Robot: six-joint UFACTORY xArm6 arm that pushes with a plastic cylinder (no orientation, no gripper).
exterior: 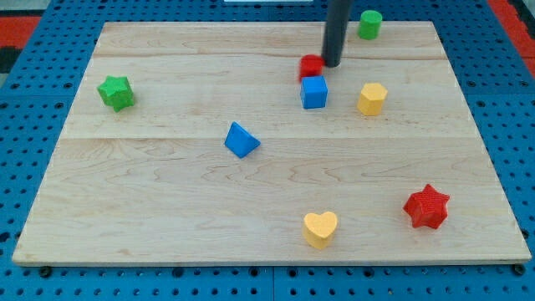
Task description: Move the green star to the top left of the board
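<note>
The green star (115,92) is sitting near the left edge of the board (167,217), a little below the top left corner and not yet tucked into it, so the task is looking largely undone or at best partly along: I am judging that a short push toward the view's top is remaining. Nothing is touching the star; it is lying well apart from every other block. Moving outward, a blue triangular block (242,140) is resting toward the middle of the board, and a blue cube (314,92) is standing further toward the view's right, with a small red block (311,66) just above it, its shape being hard to make out. My tip (331,64) is resting just beside that red block, on its right, possibly touching it, and far from the star; being a plain rod, it is gripping nothing. A yellow block (372,99) is lying to the right of the cube, a green block (370,24) near the top edge, a yellow heart (320,228) near the bottom edge, and a red star (427,207) toward the bottom right corner.
</note>
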